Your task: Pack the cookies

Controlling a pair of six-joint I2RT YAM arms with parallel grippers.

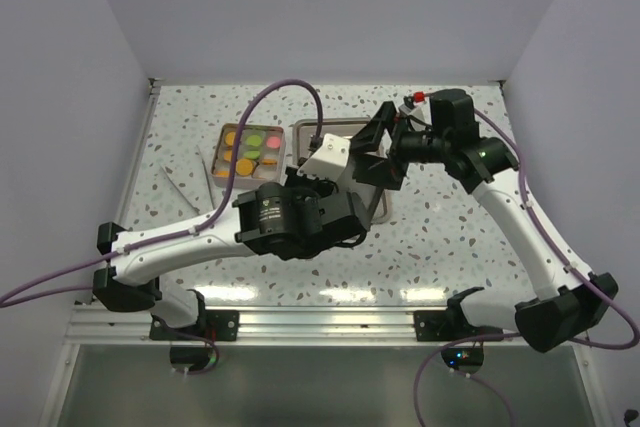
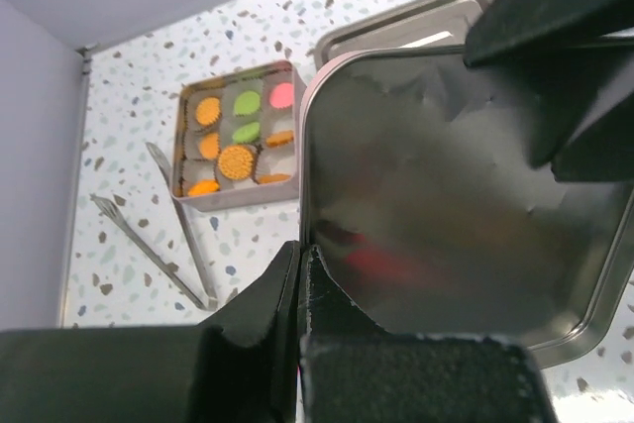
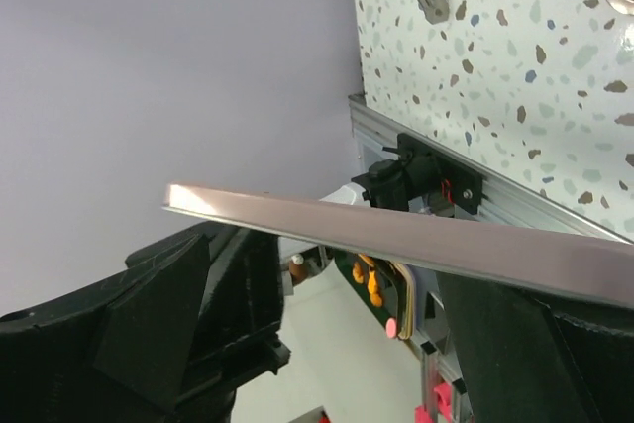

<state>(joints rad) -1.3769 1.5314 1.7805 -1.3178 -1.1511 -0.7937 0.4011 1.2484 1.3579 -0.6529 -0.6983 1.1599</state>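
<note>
The cookies (image 2: 236,161), orange, green and one pink, lie in the compartments of a small square tin (image 2: 289,136) at the back left; they also show in the top view (image 1: 252,150). My left gripper (image 2: 300,260) is shut on the left rim of a shiny metal lid (image 2: 446,205), held tilted above the table. My right gripper (image 3: 367,274) is at the lid's far side with its jaws wide apart. The lid's edge (image 3: 396,240) runs across the gap between them. In the top view both grippers (image 1: 320,182) (image 1: 375,159) meet over the table's middle.
A second, empty metal tin (image 2: 416,22) sits right of the cookie tin, mostly hidden behind the lid. A pair of metal tongs lies on the speckled table left of the cookie tin. Walls close in the table at the back and on both sides.
</note>
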